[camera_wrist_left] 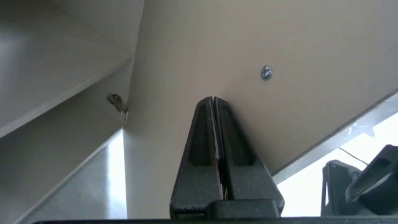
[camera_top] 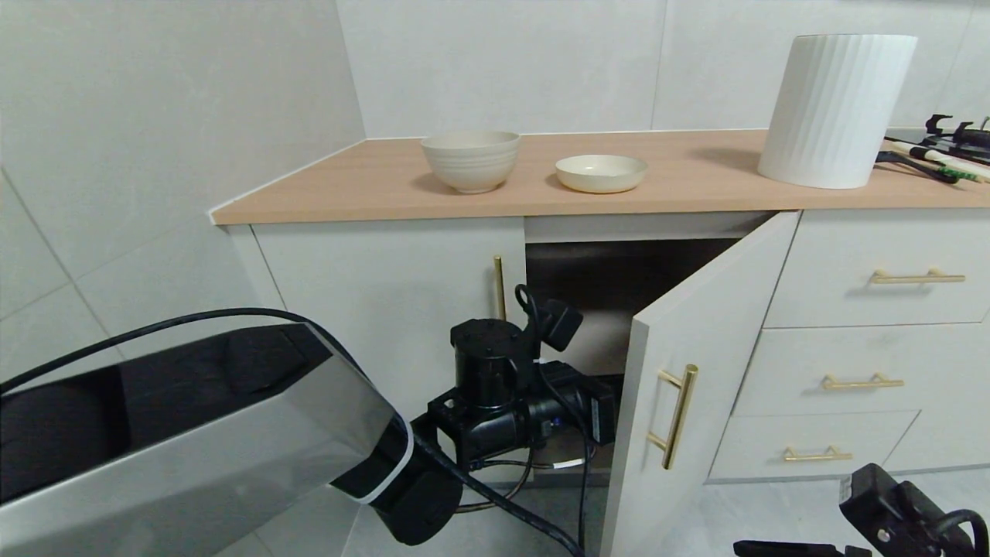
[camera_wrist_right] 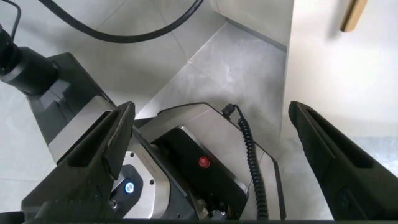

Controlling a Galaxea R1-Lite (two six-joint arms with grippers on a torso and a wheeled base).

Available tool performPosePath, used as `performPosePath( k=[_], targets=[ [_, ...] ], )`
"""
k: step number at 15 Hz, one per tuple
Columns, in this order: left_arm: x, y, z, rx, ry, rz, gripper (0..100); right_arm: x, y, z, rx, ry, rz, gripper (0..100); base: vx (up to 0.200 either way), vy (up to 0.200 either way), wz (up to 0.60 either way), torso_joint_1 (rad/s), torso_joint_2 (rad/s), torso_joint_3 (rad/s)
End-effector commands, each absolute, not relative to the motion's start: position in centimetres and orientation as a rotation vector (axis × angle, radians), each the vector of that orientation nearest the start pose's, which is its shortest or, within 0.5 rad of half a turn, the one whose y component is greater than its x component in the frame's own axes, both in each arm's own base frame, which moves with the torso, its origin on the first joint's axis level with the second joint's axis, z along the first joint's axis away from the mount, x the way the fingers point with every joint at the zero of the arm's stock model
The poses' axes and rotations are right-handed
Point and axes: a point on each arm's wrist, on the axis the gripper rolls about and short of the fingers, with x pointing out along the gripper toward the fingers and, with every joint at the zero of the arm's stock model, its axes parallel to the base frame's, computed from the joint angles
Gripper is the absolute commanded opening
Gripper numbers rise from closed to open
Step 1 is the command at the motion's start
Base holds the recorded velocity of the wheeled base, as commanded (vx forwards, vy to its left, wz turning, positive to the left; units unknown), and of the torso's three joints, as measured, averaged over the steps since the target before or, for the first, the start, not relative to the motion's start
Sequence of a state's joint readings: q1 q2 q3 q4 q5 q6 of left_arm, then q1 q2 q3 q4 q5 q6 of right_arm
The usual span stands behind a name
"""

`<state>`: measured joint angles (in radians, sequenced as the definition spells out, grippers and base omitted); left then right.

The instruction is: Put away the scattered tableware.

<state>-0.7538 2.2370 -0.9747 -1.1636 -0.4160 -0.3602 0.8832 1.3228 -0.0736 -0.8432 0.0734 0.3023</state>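
Little of the job looks done. The bowl (camera_top: 470,158) and the small dish (camera_top: 601,172) both sit on the worktop (camera_top: 348,186). The bowl is toward its left end and the dish is near it on the right, apart from it, both roughly midway between the back and front edges. The cupboard is ready: its door (camera_top: 696,348), under the worktop's front edge, stands swung open, though the inside is too dark to tell whether anything is stored there. I judge that both pieces have yet to be lifted and put inside. A tall white ribbed container (camera_top: 839,108) and some utensils (camera_top: 940,155) stand toward the worktop's right end.

The left arm stretches low into the cupboard opening, well below the tableware. The left gripper (camera_wrist_left: 214,143) has its fingers pressed together with nothing between them, pointing at a pale inner panel (camera_wrist_left: 298,37). The right gripper (camera_wrist_right: 211,112) hangs low near the floor beside the door, fingers spread wide and empty
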Motion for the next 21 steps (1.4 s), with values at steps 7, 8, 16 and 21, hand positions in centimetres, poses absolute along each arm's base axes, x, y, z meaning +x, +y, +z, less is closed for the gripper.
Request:
performPosePath(
  k=[7,8,16,21],
  targets=[
    [30.0,-29.4,8.4,-0.314,0.328,-1.132,0,9.2,11.5,10.9,0.110,0.524,0.874,100,-0.086,0.000,0.00,0.003,0.00,0.000],
    [30.1,-29.5,8.4,-0.333,0.335,-1.132,0,9.2,11.5,10.9,0.110,0.524,0.874,100,0.000,0.000,0.00,0.000,0.00,0.000],
    [30.4,-29.9,8.6,-0.372,0.343,-1.119,0,9.2,11.5,10.9,0.110,0.524,0.876,100,0.000,0.000,0.00,0.000,0.00,0.000],
    [22.3,-32.4,13.9,-0.348,0.446,-1.488,0,6.9,10.6,12.1,0.140,0.440,1.035,100,0.000,0.000,0.00,0.000,0.00,0.000]
  ],
)
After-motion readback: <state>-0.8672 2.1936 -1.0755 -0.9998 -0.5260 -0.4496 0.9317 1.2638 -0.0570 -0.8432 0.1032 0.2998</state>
